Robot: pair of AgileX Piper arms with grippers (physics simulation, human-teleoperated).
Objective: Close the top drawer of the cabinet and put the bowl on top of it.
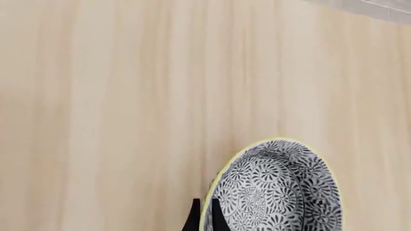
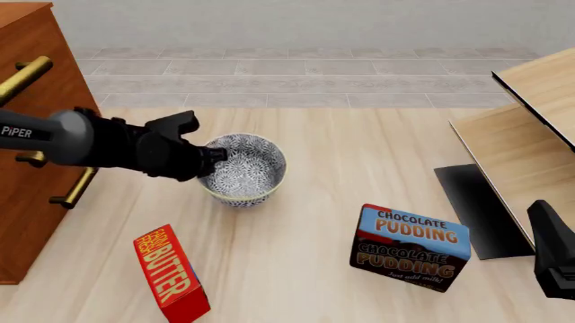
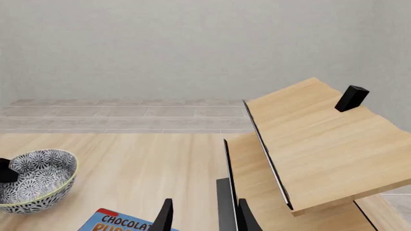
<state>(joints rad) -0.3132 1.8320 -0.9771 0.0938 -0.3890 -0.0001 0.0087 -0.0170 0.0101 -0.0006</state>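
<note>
The bowl, white with a dark floral pattern, sits left of centre on the pale table. My left gripper is at its left rim. In the left wrist view the fingers pinch that rim, one outside and one inside the bowl, so the gripper is shut on it. The cabinet stands at the far left. Its top drawer shows a brass handle, and the front looks level with the cabinet face. My right gripper is open at the near right, far from the bowl.
A red butter box stands in front of the bowl, and a chocolate pudding box stands to its right. Pale wooden furniture with a dark panel fills the right side, close to my right gripper. A small black block rests on it.
</note>
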